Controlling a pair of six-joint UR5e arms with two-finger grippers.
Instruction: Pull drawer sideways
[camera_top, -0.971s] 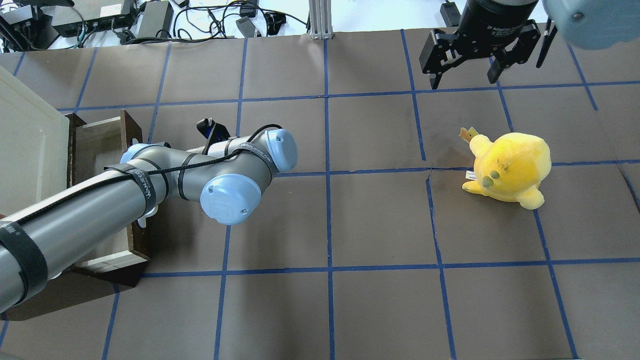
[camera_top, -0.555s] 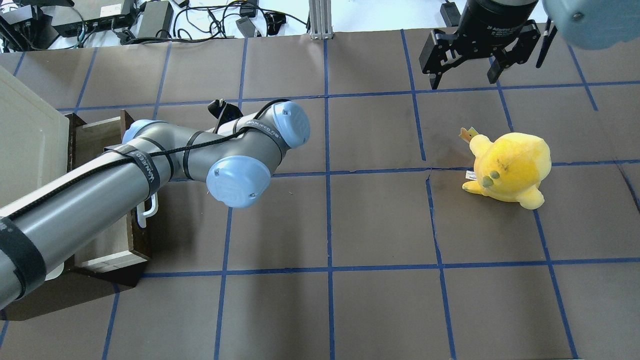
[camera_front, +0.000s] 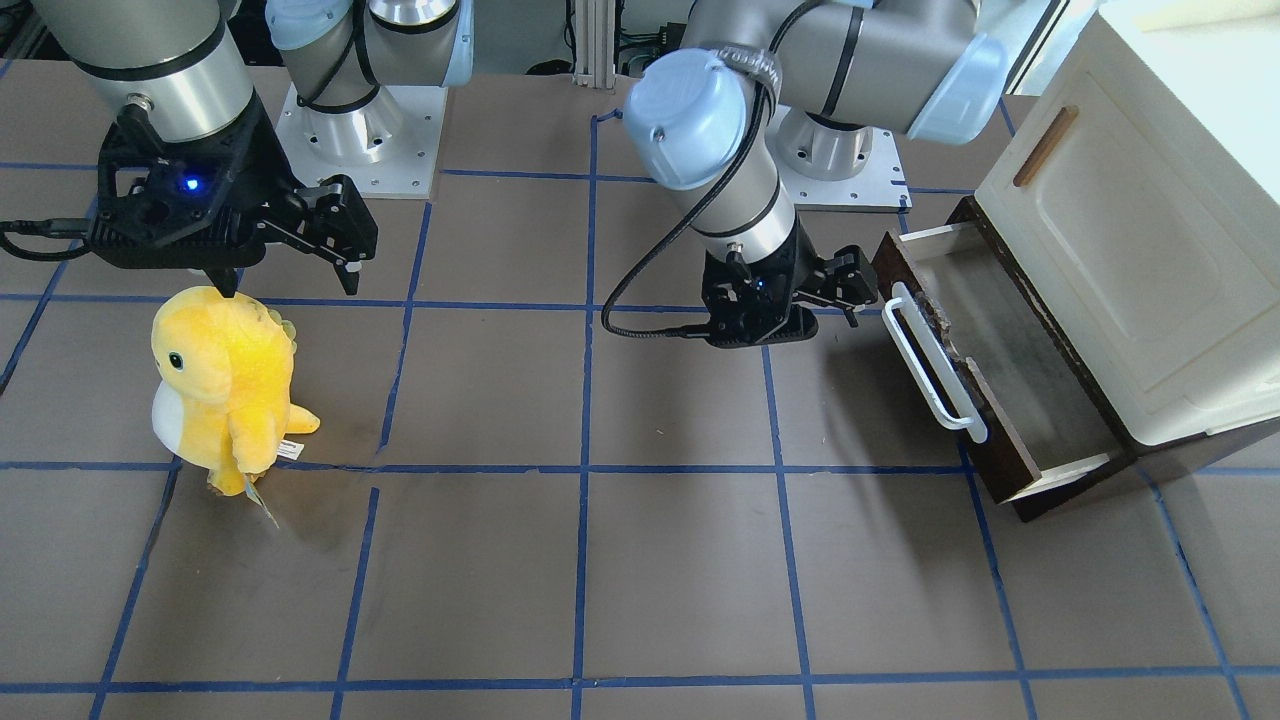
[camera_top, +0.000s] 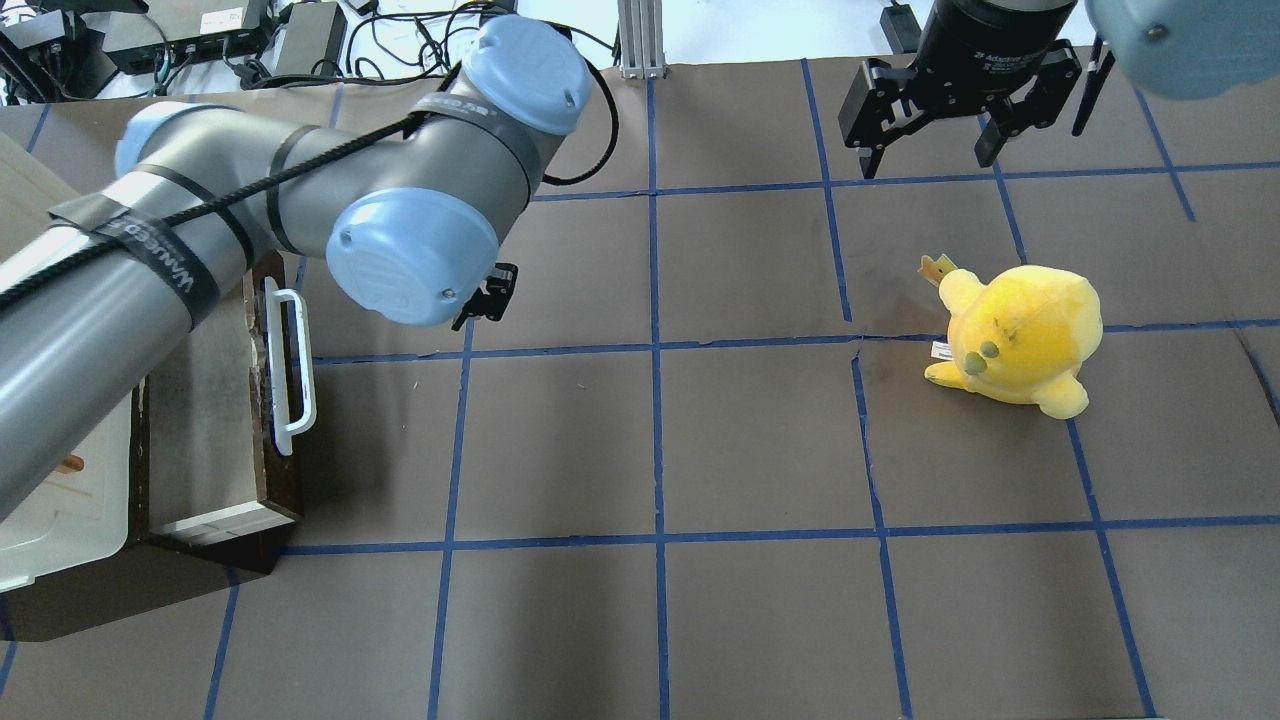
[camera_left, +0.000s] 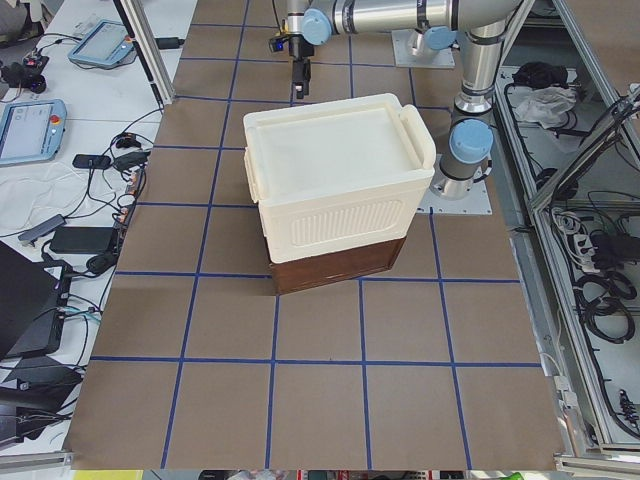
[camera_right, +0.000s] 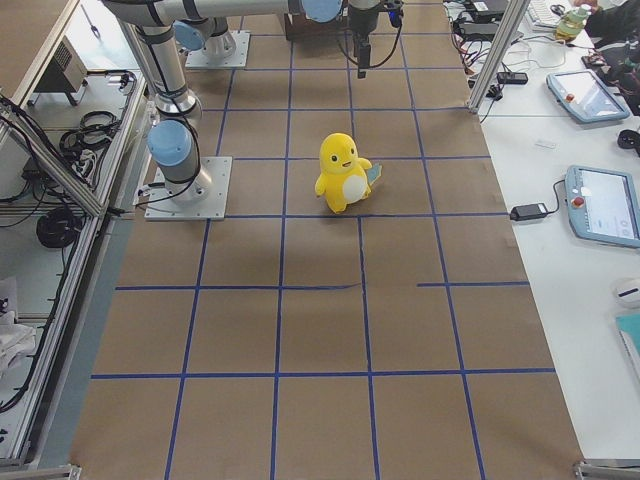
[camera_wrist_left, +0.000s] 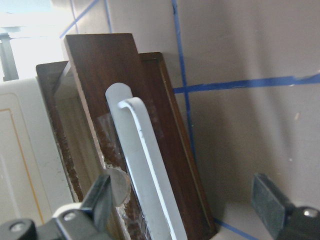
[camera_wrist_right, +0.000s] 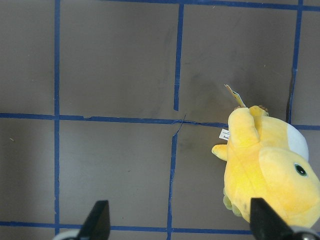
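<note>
The dark brown drawer (camera_front: 1010, 400) stands pulled out from under the cream-white cabinet (camera_front: 1120, 250). Its long white bar handle (camera_front: 935, 365) faces the open table, and it also shows in the overhead view (camera_top: 290, 370) and the left wrist view (camera_wrist_left: 145, 165). My left gripper (camera_front: 848, 285) is open and empty. It hovers just off the far end of the handle without touching it. In the left wrist view the left gripper (camera_wrist_left: 185, 200) has its fingers (camera_wrist_left: 100, 195) spread, with the handle ahead of them. My right gripper (camera_top: 928, 160) is open and empty, far off at the other side.
A yellow plush toy (camera_top: 1020, 335) stands on the brown mat below the right gripper (camera_wrist_right: 180, 220), and it also shows in the right wrist view (camera_wrist_right: 270, 170). The cabinet (camera_left: 335, 190) sits at the table's left end. Blue tape lines grid the mat.
My left arm has risen and swung away from over the drawer toward the far side, uncovering the handle. The drawer and the right arm have not moved.
</note>
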